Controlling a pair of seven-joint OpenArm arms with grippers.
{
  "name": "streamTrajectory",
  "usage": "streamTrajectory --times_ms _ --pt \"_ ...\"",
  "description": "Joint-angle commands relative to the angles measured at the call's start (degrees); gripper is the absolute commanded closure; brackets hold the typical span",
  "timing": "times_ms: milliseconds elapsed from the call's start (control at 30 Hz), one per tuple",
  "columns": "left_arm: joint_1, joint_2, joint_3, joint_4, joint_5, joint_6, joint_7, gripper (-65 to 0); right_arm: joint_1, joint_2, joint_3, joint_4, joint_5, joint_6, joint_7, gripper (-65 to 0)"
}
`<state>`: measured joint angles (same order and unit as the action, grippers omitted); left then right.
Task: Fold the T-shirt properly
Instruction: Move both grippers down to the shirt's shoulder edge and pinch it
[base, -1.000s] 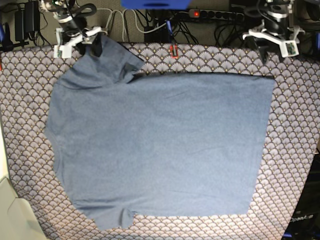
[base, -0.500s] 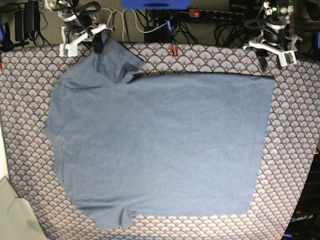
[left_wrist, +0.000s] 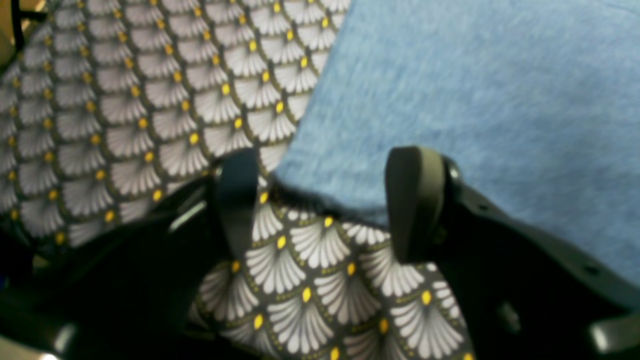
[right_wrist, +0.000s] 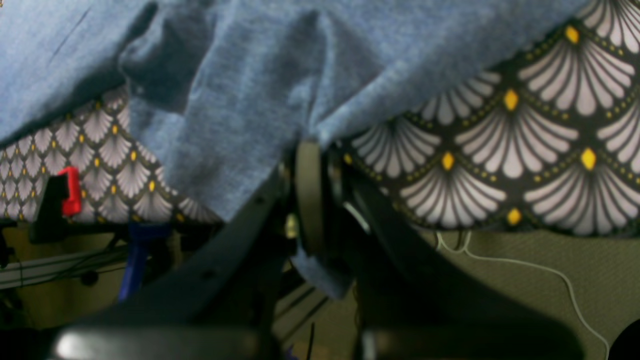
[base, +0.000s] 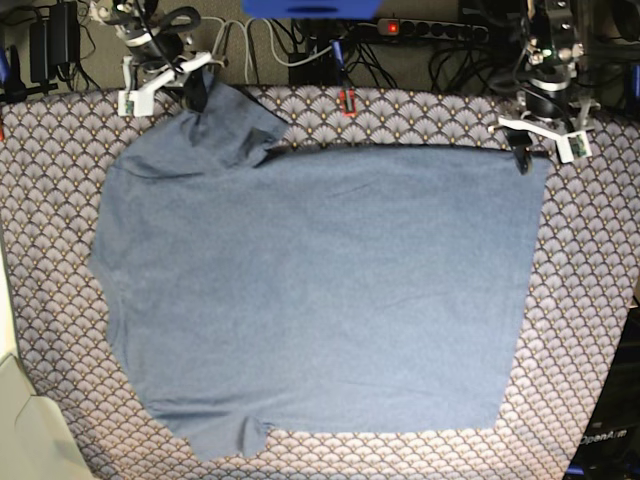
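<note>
Lying spread flat across the scallop-patterned tablecloth (base: 60, 200), the T-shirt (base: 320, 290), plain slate-blue side up, collar end toward the base view's left, hem toward its right. One sleeve reaching up to the far edge of the cloth at upper left, the other tucked near the bottom edge.

Gripping that far sleeve right now, the right gripper (right_wrist: 312, 150), jaws pressed together on a bunched fold of blue fabric, a scrap of cloth poking out below the pads in the right wrist view. Pulling the sleeve into soft creases just above the jaws. Sitting in the background at the table's edge, a red clip (right_wrist: 70, 190) and a blue one (right_wrist: 137, 250).

Positioned at the shirt's far hem corner, the left gripper (left_wrist: 325, 200), jaws standing wide apart, holding nothing. Showing between the two dark fingers (left_wrist: 412, 200), the corner of the blue hem, with bare tablecloth beneath. Touching the fabric or somewhere above it: impossible to tell from the blurred wrist view.

Running along the back of the table, a power strip (base: 430, 30) and tangled cables.
</note>
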<state>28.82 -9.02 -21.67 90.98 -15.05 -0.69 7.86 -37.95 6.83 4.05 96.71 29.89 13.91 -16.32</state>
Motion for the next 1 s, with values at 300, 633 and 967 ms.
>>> streamTrajectory --times_ms 300,633,967 --pt "-2.84 -0.79 -0.35 -4.87 -0.03 0.03 -1.31 -40.0 -0.51 0.33 0.03 -0.13 -0.92 -0.42 -2.37 0.0" --pt "-5.3 -0.52 -0.09 -9.18 -0.03 0.03 -1.31 -39.9 -0.51 0.42 0.03 -0.13 -0.92 -0.42 -2.37 0.0" --pt "-5.39 -0.52 0.09 -8.83 -0.03 0.03 -1.31 -18.2 -0.51 0.42 0.03 -0.13 -1.01 -0.42 -2.37 0.0"
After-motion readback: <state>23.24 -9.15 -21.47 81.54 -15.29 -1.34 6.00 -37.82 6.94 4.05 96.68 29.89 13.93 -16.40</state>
